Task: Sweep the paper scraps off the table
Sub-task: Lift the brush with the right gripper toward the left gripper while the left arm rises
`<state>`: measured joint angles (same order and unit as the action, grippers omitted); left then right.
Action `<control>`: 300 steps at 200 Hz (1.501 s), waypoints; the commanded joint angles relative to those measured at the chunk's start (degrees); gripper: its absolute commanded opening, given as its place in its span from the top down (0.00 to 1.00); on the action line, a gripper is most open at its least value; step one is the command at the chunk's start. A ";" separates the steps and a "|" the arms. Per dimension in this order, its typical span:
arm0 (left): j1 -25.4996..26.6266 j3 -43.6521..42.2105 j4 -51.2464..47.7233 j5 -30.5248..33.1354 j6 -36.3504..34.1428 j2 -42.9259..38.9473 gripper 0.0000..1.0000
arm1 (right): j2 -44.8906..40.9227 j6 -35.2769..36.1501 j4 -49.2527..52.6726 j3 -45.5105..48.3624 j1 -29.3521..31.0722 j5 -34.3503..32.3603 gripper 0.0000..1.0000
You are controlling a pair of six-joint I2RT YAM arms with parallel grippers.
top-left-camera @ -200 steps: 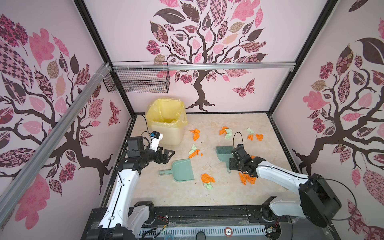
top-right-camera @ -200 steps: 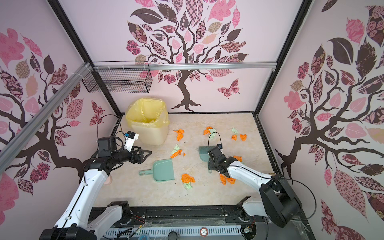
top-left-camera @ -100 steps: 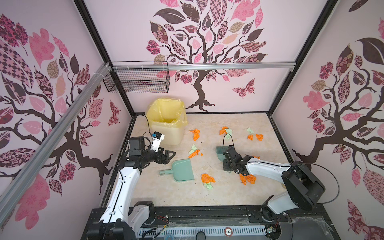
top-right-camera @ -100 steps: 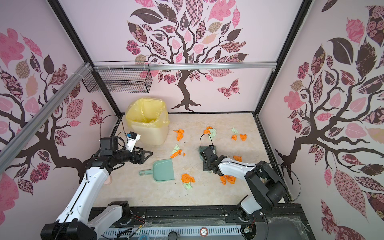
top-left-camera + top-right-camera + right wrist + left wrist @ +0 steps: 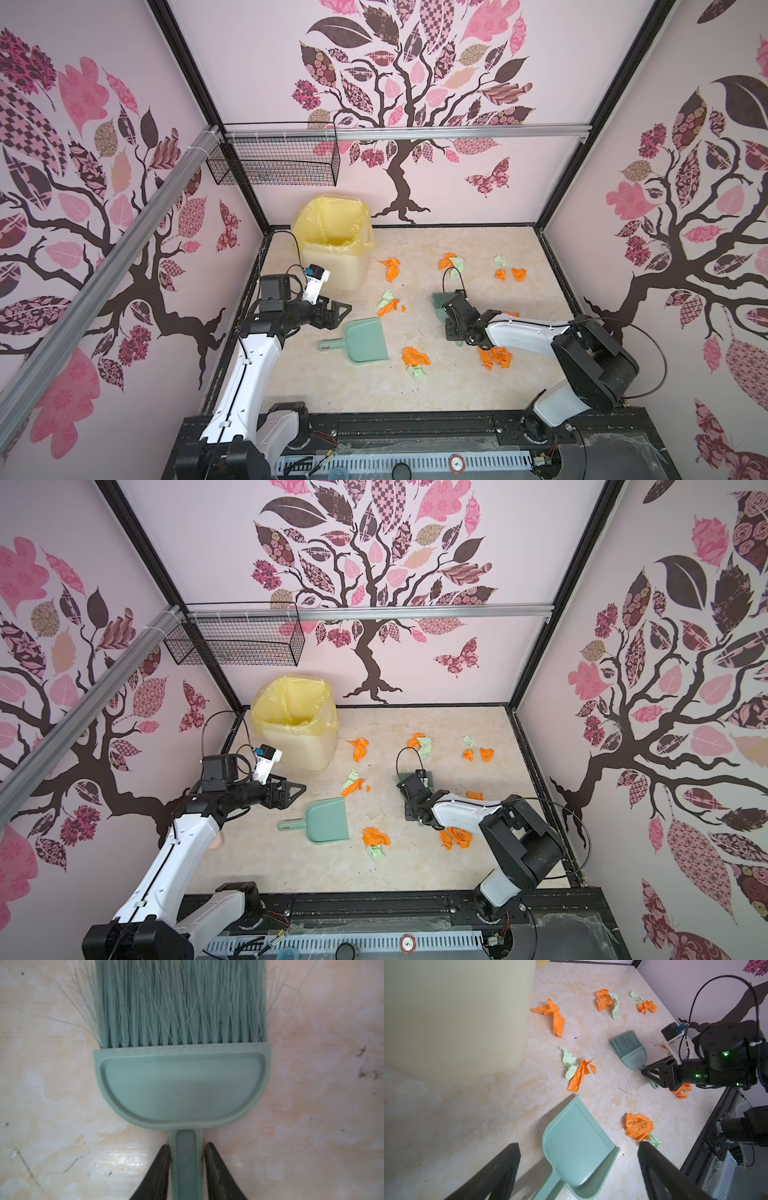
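Orange paper scraps (image 5: 390,268) approx 8; green paper scraps (image 5: 457,262) 4; dustpan (image 5: 368,340) x1; brush (image 5: 633,1055) x1; bin (image 5: 336,272) x1; wire basket (image 5: 274,166) x1.

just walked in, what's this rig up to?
Cleanup job, early on. The right tool is closing on the handle of the brush, which lies flat on the table. The left tool hangs open near the dustpan, not holding it. The paper scraps lie scattered, none in the dustpan.
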<state>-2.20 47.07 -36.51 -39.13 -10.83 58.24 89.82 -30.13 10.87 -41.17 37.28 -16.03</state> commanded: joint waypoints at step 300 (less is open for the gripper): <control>41.97 4.13 27.21 27.54 -32.88 0.13 0.18 | -15.83 12.64 45.64 -30.41 0.58 12.66 0.85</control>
<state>39.55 41.69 -0.97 -11.73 -55.90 56.80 75.75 -18.50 56.42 -68.93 37.60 -1.69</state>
